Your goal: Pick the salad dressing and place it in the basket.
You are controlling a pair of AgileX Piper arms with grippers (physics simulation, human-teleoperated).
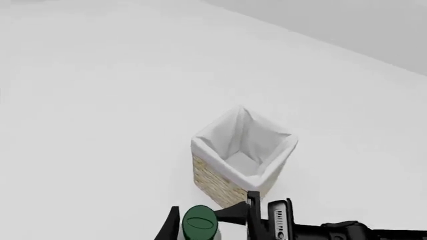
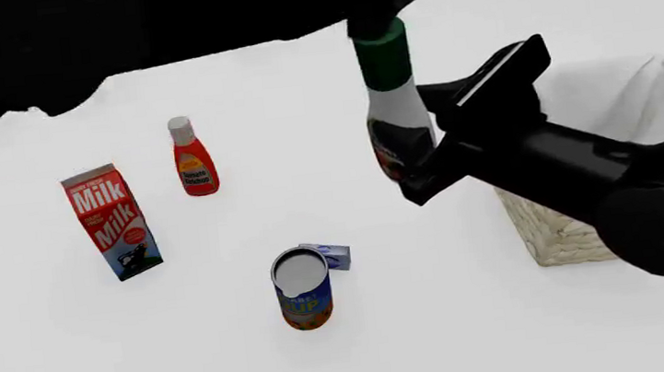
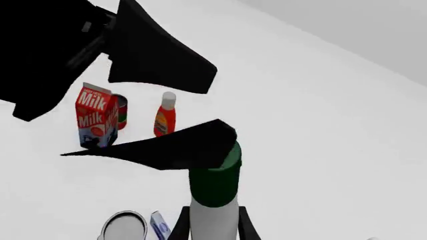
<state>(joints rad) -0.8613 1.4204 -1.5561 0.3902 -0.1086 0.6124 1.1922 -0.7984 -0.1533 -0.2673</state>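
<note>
The surface (image 2: pixel 468 301) is plain white and smooth, and behind it is a pale grey wall (image 1: pixel 347 25). The salad dressing (image 2: pixel 396 110) is up in the air, standing straight, just left of the basket (image 2: pixel 559 231). The right gripper (image 2: pixel 418 154) squeezes its white body. The left gripper (image 2: pixel 374 26) is at its green cap, but I cannot tell if it grips. On the surface stand a milk carton (image 2: pixel 111 220), a red bottle (image 2: pixel 192 159) and a can (image 2: pixel 302 289).

The basket (image 2: pixel 559 231) mouth lies open, bare table (image 2: pixel 445 322) beside it; the milk carton (image 2: pixel 111 222) and red bottle (image 2: pixel 192 158) stand well apart
</note>
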